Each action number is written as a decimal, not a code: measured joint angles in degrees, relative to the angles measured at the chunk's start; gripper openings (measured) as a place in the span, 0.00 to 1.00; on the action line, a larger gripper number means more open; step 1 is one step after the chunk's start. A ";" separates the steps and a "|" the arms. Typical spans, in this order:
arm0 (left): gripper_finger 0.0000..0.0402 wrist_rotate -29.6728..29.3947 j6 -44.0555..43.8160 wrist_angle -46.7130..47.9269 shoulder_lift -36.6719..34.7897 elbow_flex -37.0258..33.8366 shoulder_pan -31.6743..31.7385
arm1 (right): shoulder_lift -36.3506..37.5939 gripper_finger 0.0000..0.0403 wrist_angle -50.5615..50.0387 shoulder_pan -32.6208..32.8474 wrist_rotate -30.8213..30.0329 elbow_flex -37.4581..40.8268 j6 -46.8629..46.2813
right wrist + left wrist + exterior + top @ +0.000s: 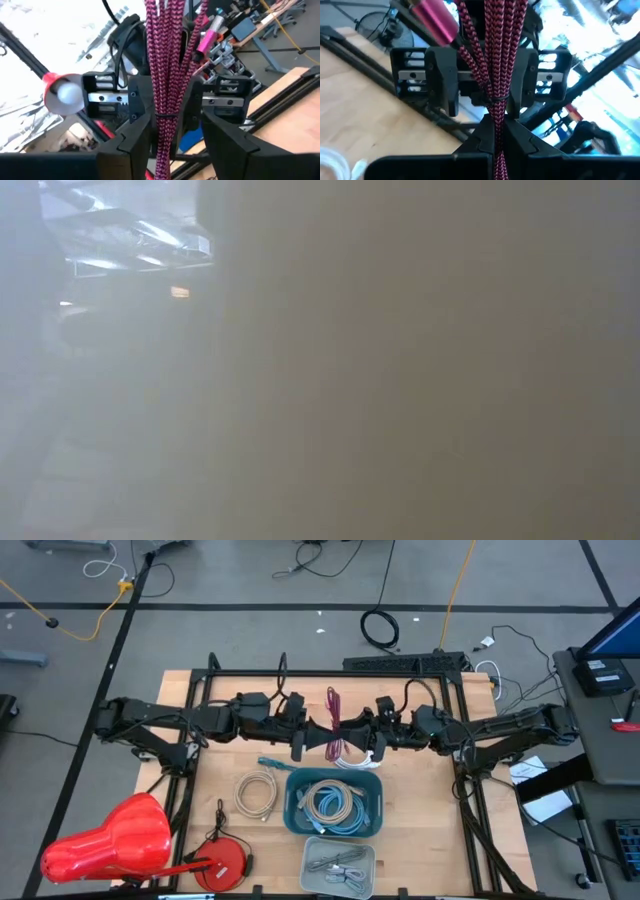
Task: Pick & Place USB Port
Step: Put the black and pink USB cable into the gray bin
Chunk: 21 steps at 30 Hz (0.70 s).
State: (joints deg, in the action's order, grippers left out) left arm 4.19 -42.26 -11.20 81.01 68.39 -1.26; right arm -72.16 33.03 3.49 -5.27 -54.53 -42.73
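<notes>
Meeting mid-table above the teal bin [298, 823], both grippers on one bundle of magenta braided cable [333, 722]. Left gripper [318, 737] pinching the bundle [496, 107] from the left, fingers [475, 145] pressed onto it. Cable held off the wood, upright between the two, pink plug [436, 19] near its upper end. Right gripper [347, 738] closing on the same bundle [167, 90] from the right, fingers [132, 140] not yet tight against the braid. Low view blocked by a blur.

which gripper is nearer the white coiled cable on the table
Left. The left gripper is just up and right of the white coiled cable; the right gripper sits farther right. The left clamps the pink cable; the right is closing on it.
</notes>
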 joint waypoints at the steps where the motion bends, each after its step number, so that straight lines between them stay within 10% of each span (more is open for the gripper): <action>1: 0.03 -0.06 0.16 0.63 -0.07 0.15 -0.20 | -0.08 0.40 -0.25 0.02 0.27 -0.02 0.05; 21: 0.03 4.57 -1.56 4.44 1.54 2.44 -0.78 | 0.11 0.10 -0.87 -1.44 1.96 0.00 1.22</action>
State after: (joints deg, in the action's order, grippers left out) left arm 8.76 -43.82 -6.77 82.54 70.83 -2.04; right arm -72.05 32.16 2.04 -3.32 -54.52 -41.51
